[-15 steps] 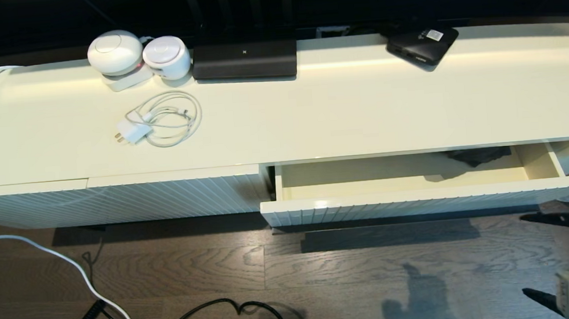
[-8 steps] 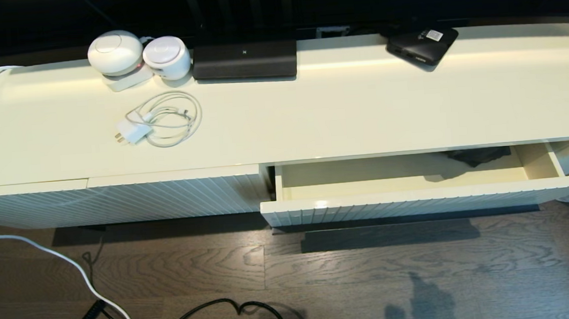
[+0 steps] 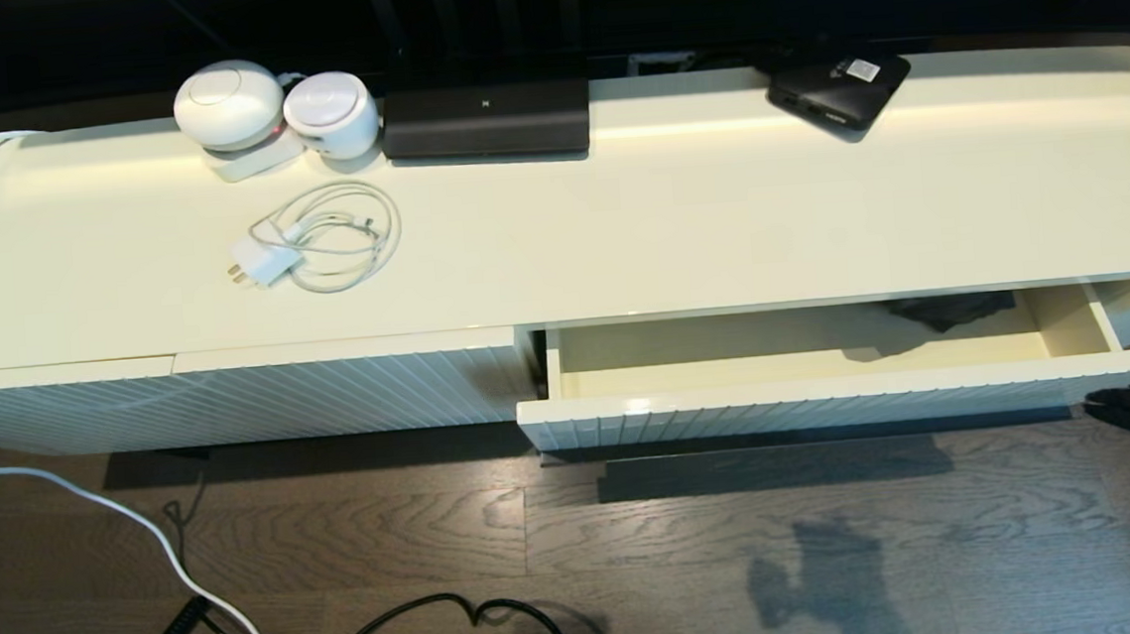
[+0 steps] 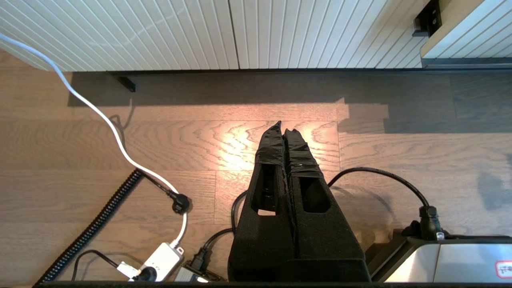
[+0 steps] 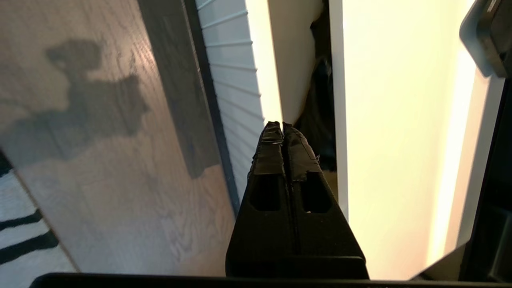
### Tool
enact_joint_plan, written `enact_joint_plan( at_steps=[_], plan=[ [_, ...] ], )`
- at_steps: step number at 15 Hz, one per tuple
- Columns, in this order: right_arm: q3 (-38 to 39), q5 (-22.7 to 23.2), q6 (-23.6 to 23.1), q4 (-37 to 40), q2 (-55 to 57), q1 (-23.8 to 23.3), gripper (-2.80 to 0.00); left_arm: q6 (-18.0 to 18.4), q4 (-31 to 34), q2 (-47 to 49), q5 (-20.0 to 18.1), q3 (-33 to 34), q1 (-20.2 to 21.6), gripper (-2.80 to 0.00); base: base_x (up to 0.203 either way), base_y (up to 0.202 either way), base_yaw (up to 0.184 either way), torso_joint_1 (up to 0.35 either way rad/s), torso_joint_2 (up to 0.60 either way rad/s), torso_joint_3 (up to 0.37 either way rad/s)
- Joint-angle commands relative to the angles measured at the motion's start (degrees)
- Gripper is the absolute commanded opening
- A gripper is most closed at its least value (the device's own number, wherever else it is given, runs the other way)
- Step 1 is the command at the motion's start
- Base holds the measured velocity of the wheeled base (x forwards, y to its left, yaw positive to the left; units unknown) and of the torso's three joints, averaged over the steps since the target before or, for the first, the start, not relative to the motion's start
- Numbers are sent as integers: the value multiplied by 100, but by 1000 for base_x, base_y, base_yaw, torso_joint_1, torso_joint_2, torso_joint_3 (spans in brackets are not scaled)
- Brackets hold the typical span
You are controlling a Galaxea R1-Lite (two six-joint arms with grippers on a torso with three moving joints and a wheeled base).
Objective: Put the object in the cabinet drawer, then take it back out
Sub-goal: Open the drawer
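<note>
The cabinet drawer [image 3: 829, 400] stands pulled out on the right, its ribbed front [image 5: 232, 80] facing the floor side. The black umbrella [image 3: 952, 310] lies at the back right of the drawer, partly hidden under the cabinet top; in the right wrist view its dark fabric [image 5: 320, 100] shows just beyond the fingertips. My right gripper [image 3: 1103, 406] [image 5: 282, 126] is shut and empty, in front of the drawer's right end and just above its front edge. My left gripper [image 4: 285, 127] hangs shut over the floor, parked.
On the cabinet top [image 3: 717, 217] sit a flat black box with a white label [image 3: 838, 89], a black device [image 3: 487, 119], two white round units [image 3: 272, 104] and a white charger with cable [image 3: 316, 240]. Cables [image 3: 447, 624] lie on the wooden floor.
My right gripper, earlier open at the lower right edge, has shut and risen to the drawer's right front end. The umbrella and drawer have not moved.
</note>
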Motion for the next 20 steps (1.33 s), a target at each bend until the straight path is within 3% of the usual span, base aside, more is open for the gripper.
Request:
enact_joint_plan(
  at_steps=[1,6,12,20],
  plan=[
    [5,-8,-41,-401,642,164,-280,-2,-2,0,1,-4,6,-280,0,0,0,0,0,0],
    [26,-127,-58,-2047,1990,347,-280,-2,-2,0,1,-4,-1,-280,0,0,0,0,0,0],
    [-86,-258,-125,-2627,2545,309,-280,-2,-2,0,1,-4,6,-280,0,0,0,0,0,0],
    [-87,-319,-415,-2556,2607,300,-280,-2,-2,0,1,5,-1,-280,0,0,0,0,0,0]
  ],
)
